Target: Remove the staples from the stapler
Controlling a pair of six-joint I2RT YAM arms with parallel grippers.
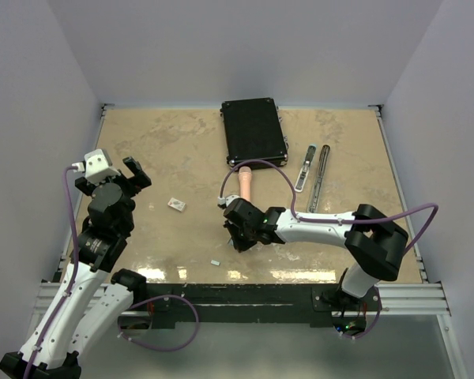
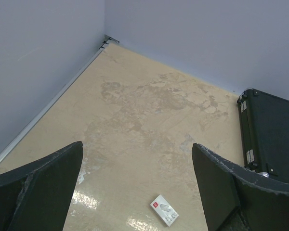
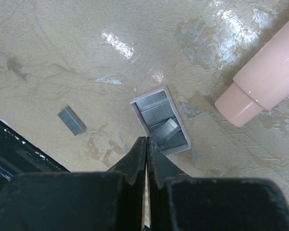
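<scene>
Staples (image 3: 160,119): short silvery-grey ribbed strips. Right wrist view, left to right: one loose strip (image 3: 71,120) lies flat on the tabletop (image 3: 62,43) left of centre. The rest sit in a small open grey tray (image 3: 136,107) at centre, with one strip tilted across the others. Right claw (image 3: 146,144) is pressed together with nothing pinched, its tip at the tray's lower left edge; can't tell if it touches. Pink handle (image 3: 267,82) is upper right, near the tray but apart from it. In the top view the loose strip sits low at centre, close to the tabletop's near edge, and walls close off the left, top and right sides. Left claw (image 2: 137,149) is spread wide and empty, up over the left side, with bare surface ahead of it to the far corner. White card (image 1: 176,204) sits left of centre, well clear of the staples. Black case (image 1: 254,130) lies against the far wall at top centre, just above the pink handle. Two slim metal bars (image 1: 314,172) lie to its right. The right arm (image 1: 332,225) spans the lower right.
</scene>
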